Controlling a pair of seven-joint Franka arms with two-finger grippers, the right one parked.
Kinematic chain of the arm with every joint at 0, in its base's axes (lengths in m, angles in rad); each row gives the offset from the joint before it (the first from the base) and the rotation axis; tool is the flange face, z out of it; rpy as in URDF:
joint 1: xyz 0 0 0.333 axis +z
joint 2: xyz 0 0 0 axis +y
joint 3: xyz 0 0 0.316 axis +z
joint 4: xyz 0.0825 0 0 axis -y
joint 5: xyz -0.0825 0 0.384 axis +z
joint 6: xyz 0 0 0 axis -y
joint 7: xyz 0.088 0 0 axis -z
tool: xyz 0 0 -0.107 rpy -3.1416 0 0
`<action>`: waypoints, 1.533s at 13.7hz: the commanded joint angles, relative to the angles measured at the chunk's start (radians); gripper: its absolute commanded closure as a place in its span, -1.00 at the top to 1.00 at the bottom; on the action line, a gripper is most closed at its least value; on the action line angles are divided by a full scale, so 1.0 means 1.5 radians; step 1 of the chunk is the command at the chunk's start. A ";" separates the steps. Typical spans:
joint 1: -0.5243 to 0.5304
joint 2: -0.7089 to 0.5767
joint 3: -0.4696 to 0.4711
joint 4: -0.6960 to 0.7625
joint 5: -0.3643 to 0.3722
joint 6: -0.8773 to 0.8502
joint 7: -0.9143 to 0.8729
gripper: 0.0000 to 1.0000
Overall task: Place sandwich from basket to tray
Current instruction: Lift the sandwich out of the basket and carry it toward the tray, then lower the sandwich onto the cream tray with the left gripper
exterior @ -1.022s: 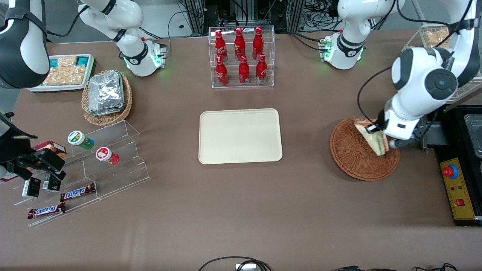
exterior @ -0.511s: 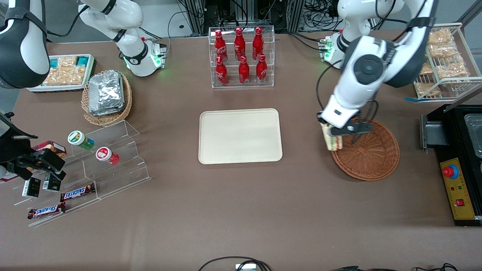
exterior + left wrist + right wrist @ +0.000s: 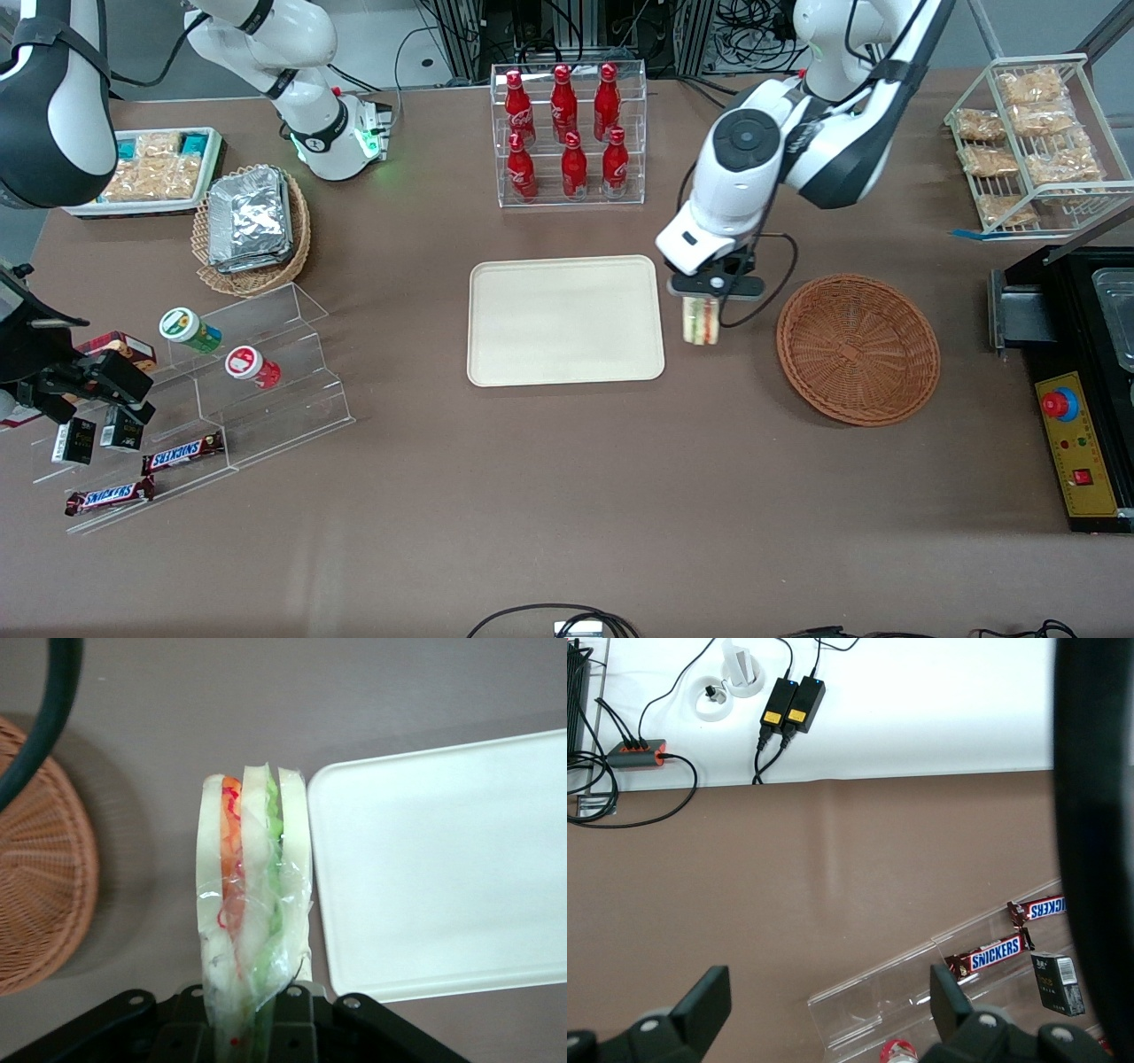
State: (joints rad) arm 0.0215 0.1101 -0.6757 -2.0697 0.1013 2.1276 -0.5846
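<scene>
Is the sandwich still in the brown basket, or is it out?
Out. The gripper holds the sandwich in the air between the empty wicker basket and the cream tray.

I'm carrying the sandwich [image 3: 700, 320] out of the basket [image 3: 858, 349], which is now sitting empty at centre right of the front view. The gripper [image 3: 706, 297], jaws clamped on the wedge, is travelling from the basket's rim toward frame centre and is now hanging above the bare desk [image 3: 567, 496] between basket and tray [image 3: 565, 320], just beside the tray's edge.
</scene>
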 commanded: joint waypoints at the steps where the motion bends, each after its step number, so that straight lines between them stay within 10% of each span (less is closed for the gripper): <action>1: -0.037 0.043 0.002 0.032 0.031 0.002 -0.036 -1.00; 21: -0.173 0.342 0.004 0.146 0.246 0.010 -0.300 -1.00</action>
State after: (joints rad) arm -0.2141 0.6073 -0.6748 -1.8786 0.4491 2.1442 -1.0083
